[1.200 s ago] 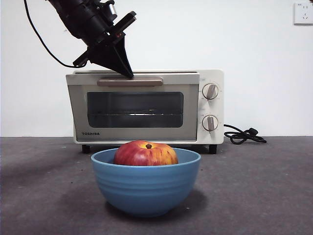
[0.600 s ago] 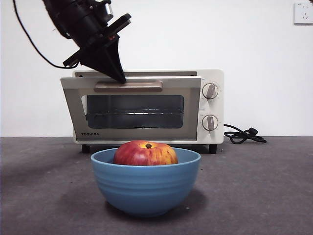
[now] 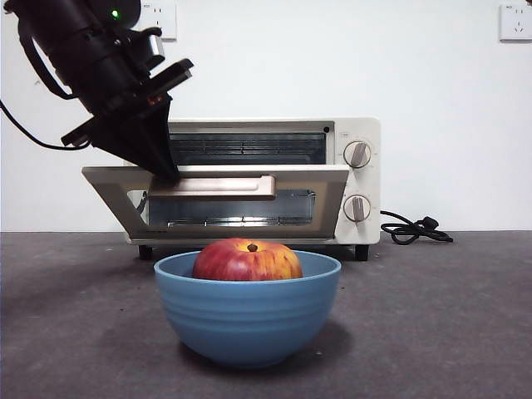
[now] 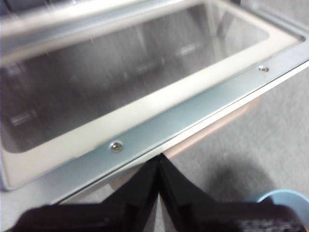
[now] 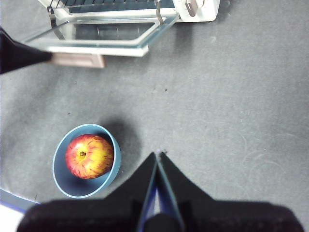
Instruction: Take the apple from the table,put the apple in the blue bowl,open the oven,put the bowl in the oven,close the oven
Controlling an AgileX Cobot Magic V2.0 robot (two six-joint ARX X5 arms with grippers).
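Oven (image 3: 357, 179) opening is underway: at the front view's upper left, the left gripper (image 3: 158, 162), jaws pressed together, is hooking the beige bar handle (image 3: 218, 186), the glass door (image 3: 224, 208) hanging half open. At lower centre, the streaked apple (image 3: 247, 260) is sitting in the ridged matte blue bowl (image 3: 248, 316). Next, the door needs lowering flat. The right gripper (image 5: 158, 159), jaws together, is hovering above the table (image 5: 231, 96).

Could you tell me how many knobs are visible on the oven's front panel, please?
2: the upper knob and the lower knob, stacked on the oven panel beside its half-open door.
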